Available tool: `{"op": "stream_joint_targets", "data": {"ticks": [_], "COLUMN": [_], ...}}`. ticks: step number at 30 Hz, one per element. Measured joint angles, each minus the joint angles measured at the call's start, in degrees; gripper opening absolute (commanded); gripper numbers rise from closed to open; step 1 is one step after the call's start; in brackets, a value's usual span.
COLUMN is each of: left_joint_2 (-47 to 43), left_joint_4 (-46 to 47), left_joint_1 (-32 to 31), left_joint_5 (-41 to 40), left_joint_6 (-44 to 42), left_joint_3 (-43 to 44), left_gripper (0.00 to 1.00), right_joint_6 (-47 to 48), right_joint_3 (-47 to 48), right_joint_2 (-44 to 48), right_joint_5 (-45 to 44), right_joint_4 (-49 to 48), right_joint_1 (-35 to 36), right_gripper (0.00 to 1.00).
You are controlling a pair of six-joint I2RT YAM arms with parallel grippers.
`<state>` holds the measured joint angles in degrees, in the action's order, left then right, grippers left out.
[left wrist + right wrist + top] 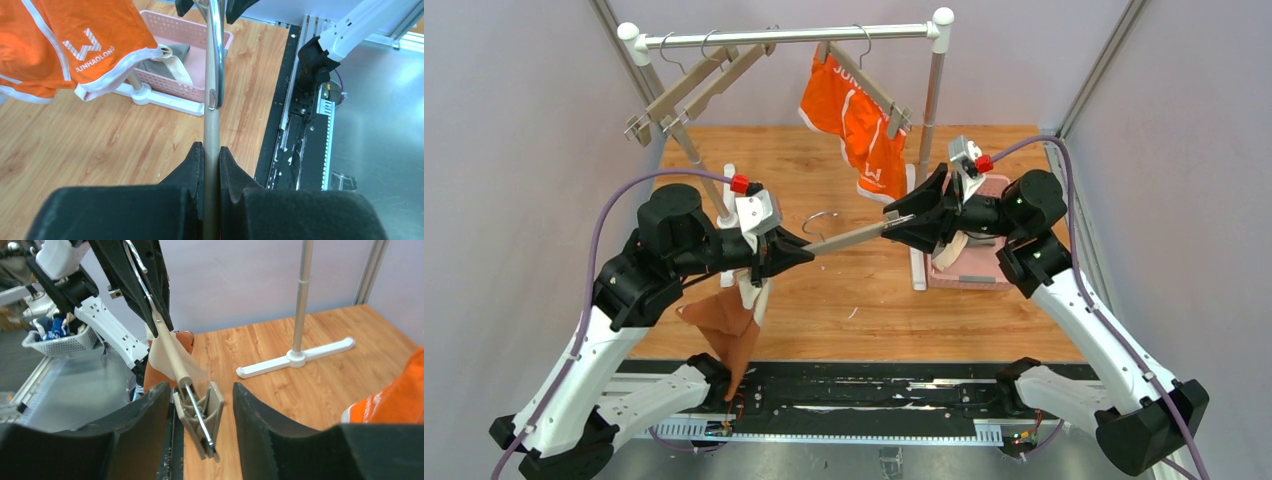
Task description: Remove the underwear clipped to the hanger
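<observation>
A taupe clip hanger is held level between my two grippers above the table. My left gripper is shut on its bar. The rust-brown underwear hangs from the hanger's left end, below my left wrist, and also shows in the right wrist view. My right gripper is open, its jaws on either side of the hanger's empty end clip without touching it. The orange underwear hangs clipped on the rack and also shows in the left wrist view. The grey-beige underwear lies in the pink basket.
A metal rack rail crosses the back, with two empty clip hangers at its left. The rack's white foot lies beside the pink basket. A white basket with cloth stands off the table on the left arm's side.
</observation>
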<state>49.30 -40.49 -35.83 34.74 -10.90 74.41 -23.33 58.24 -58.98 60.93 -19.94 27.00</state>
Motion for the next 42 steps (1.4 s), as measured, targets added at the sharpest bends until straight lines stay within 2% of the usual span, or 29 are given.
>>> {"op": "stream_joint_targets", "data": {"ticks": [8, 14, 19, 24, 30, 37, 42], "left_joint_2": [2.0, 3.0, 4.5, 6.3, 7.3, 7.9, 8.4], "left_joint_4": [3.1, 7.8, 14.6, 22.8, 31.1, 39.3, 43.5], "left_joint_1": [0.0, 0.0, 0.0, 0.0, 0.0, -0.7, -2.0], "left_joint_5": [0.0, -0.1, -0.6, -0.1, 0.0, 0.2, 0.5], "left_joint_6": [0.1, 2.4, 7.5, 13.4, 19.0, 23.7, 26.3], "left_joint_3": [1.6, 1.6, 0.9, -1.7, -6.0, -7.8, -8.7], "left_gripper": [0.0, 0.0, 0.0, 0.0, 0.0, 0.0, 0.0], "right_joint_6": [4.0, 4.6, 1.9, -4.3, -13.2, -20.7, -26.8], "right_joint_3": [-0.1, -4.6, -9.4, -16.3, -21.7, -22.4, -22.3], "right_joint_2": [5.9, 16.0, 20.5, 19.1, 14.0, 9.2, 2.9], "right_joint_5": [-13.2, -25.3, -29.5, -29.3, -27.8, -27.3, -26.8], "right_joint_4": [9.6, 12.0, 10.3, 1.2, -16.4, -37.5, -50.2], "right_joint_1": [0.0, 0.0, 0.0, 0.0, 0.0, 0.0, 0.0], "right_gripper": [0.7, 0.71, 0.73, 0.69, 0.67, 0.67, 0.61]}}
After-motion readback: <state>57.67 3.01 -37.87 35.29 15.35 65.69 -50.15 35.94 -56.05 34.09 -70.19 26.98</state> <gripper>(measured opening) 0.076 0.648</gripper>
